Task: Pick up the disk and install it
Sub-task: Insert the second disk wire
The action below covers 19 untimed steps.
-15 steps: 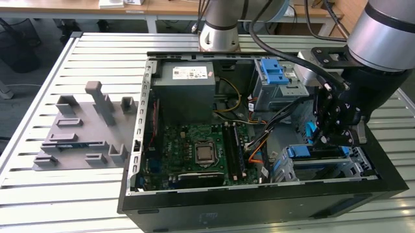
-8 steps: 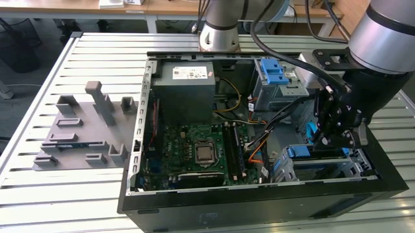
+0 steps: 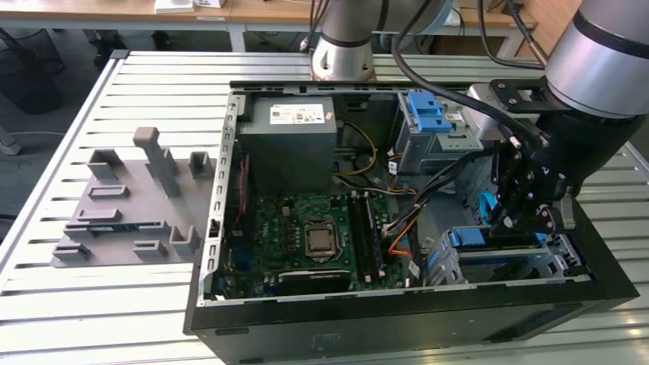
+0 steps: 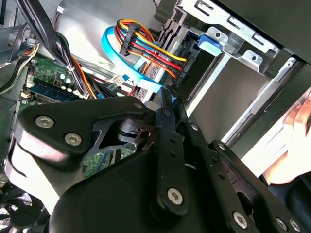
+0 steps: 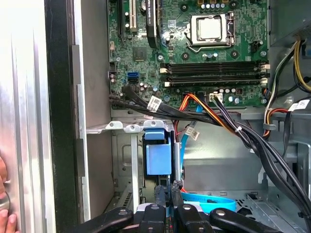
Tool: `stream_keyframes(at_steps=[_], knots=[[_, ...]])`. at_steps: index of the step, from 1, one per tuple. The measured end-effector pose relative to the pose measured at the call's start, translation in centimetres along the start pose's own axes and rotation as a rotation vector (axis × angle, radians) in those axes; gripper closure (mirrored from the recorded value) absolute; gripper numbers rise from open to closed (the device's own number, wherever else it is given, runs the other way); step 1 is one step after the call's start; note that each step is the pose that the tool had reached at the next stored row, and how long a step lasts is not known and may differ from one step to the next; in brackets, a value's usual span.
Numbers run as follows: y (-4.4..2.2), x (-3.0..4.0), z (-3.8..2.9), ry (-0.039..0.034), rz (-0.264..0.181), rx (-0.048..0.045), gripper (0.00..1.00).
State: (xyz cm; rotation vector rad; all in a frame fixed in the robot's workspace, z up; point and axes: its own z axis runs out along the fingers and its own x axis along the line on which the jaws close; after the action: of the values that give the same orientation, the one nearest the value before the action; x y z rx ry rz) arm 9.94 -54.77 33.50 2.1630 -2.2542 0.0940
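The disk (image 5: 158, 155) sits in the lower drive bay of the open computer case, with the blue end of its carrier facing out. In the exterior view that blue end (image 3: 470, 237) shows at the case's front right corner. In the second wrist view the disk (image 4: 197, 56) is edge-on between the bay's metal rails. My gripper (image 5: 167, 188) is just behind the carrier's end, its two black fingers drawn together with a sliver of a gap. It points at the disk (image 4: 165, 94) and hangs over the bay (image 3: 519, 224). I cannot tell whether the fingertips touch the carrier.
A blue-latched drive cage (image 3: 431, 114) and a grey power supply (image 3: 289, 125) fill the back of the case. Cable bundles (image 5: 218, 121) and a blue data cable (image 4: 116, 53) run beside the bay. The motherboard (image 3: 315, 236) lies in the case. A grey fixture (image 3: 132, 205) lies on the table. A hand (image 5: 5, 213) rests outside the case wall.
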Motion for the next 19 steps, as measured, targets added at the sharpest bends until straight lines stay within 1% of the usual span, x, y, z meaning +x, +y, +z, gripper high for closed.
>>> stream_keyframes(at_steps=[2, 5, 13, 19], knots=[[-0.01, 0.00, 0.03, -0.0026, 0.000, -0.0001, 0.84], [-0.03, -0.01, 0.05, -0.0101, 0.000, -0.0004, 0.84], [-0.13, 0.00, 0.19, -0.0104, 0.000, -0.0004, 0.84], [-0.14, 0.01, 0.43, -0.0106, 0.000, -0.0005, 0.84]])
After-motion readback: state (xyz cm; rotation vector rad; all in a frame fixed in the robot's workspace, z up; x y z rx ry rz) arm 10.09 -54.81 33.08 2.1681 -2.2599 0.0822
